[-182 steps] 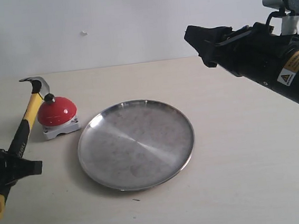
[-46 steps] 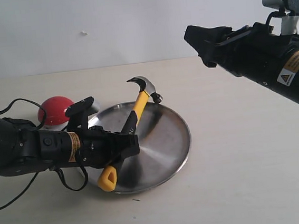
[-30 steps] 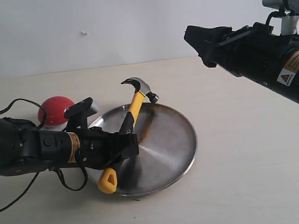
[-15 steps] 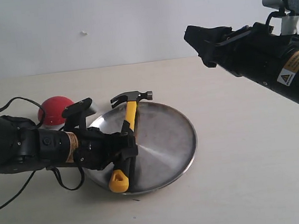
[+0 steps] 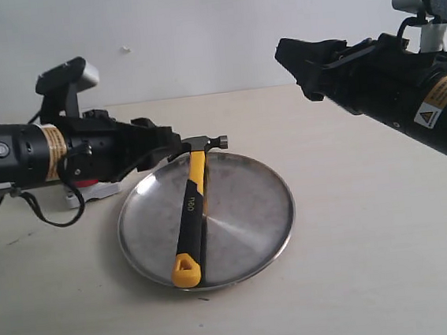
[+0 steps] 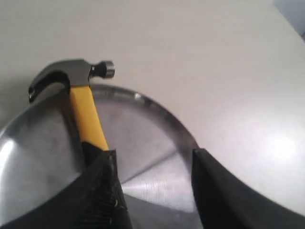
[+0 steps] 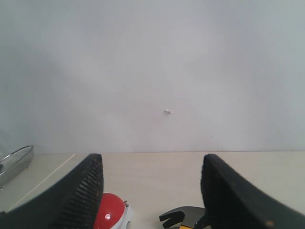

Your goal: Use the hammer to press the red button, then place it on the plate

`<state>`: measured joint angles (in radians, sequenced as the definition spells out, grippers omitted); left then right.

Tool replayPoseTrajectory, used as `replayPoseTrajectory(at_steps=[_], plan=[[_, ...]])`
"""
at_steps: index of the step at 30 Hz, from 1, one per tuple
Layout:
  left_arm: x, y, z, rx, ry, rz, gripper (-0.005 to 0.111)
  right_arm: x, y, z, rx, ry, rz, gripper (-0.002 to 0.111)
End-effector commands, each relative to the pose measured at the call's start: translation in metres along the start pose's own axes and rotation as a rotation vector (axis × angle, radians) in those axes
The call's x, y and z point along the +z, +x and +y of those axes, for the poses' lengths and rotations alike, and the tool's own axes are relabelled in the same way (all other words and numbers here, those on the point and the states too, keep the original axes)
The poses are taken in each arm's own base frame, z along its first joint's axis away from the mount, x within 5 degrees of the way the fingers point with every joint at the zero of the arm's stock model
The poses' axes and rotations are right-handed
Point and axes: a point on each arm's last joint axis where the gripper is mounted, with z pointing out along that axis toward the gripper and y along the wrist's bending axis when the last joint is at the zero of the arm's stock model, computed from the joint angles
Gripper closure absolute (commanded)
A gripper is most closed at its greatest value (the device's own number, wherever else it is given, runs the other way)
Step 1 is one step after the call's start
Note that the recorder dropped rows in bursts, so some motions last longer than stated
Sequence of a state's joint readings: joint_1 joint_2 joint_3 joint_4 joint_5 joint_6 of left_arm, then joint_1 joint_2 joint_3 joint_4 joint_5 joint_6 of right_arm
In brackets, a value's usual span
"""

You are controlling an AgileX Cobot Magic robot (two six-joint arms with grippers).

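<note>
Beige bench (image 5: 375, 264), white wall (image 5: 195, 35); hammer (image 5: 192, 210) on plate (image 5: 247, 205) under open left jaws; right jaws open, empty; red button (image 7: 108, 215) mostly hidden

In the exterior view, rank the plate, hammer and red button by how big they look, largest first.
1. Plate.
2. Hammer, about as long as the plate is wide.
3. Red button, apparently smallest, but the left arm hides most of it, so this is unsure.

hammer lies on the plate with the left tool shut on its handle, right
No: the left tool is open, clear of the hammer, which does lie on the plate. The exterior view shows the handle free; the left wrist view shows the jaws apart.
</note>
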<state>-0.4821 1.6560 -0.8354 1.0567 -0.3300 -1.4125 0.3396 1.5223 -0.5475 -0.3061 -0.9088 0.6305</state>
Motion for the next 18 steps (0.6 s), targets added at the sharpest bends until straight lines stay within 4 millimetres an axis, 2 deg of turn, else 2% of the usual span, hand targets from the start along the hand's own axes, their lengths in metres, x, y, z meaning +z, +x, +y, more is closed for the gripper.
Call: replayPoseTrajectory(at_steps=[1, 3, 5, 9, 10, 18], plan=[[-0.027, -0.010, -0.010, 0.091, 0.002, -0.059, 0.058, -0.001, -0.003, 0.001, -0.010, -0.003, -0.012, 0.049], [-0.036, -0.010, -0.012, 0.147, -0.003, -0.075, 0.062, -0.001, -0.003, 0.001, -0.010, -0.003, -0.012, 0.049], [-0.047, -0.007, -0.012, 0.170, -0.032, -0.081, 0.072, -0.001, -0.003, 0.001, -0.010, -0.003, -0.012, 0.049], [-0.067, 0.004, -0.010, 0.217, -0.071, -0.085, 0.102, -0.001, -0.003, 0.001, -0.010, -0.003, -0.012, 0.049], [-0.073, 0.006, -0.010, 0.234, -0.084, -0.089, 0.106, -0.001, -0.003, 0.001, -0.010, -0.003, -0.012, 0.049], [-0.125, 0.014, -0.019, 0.283, -0.100, -0.201, 0.106, -0.001, -0.003, 0.001, -0.010, -0.003, -0.012, 0.049]])
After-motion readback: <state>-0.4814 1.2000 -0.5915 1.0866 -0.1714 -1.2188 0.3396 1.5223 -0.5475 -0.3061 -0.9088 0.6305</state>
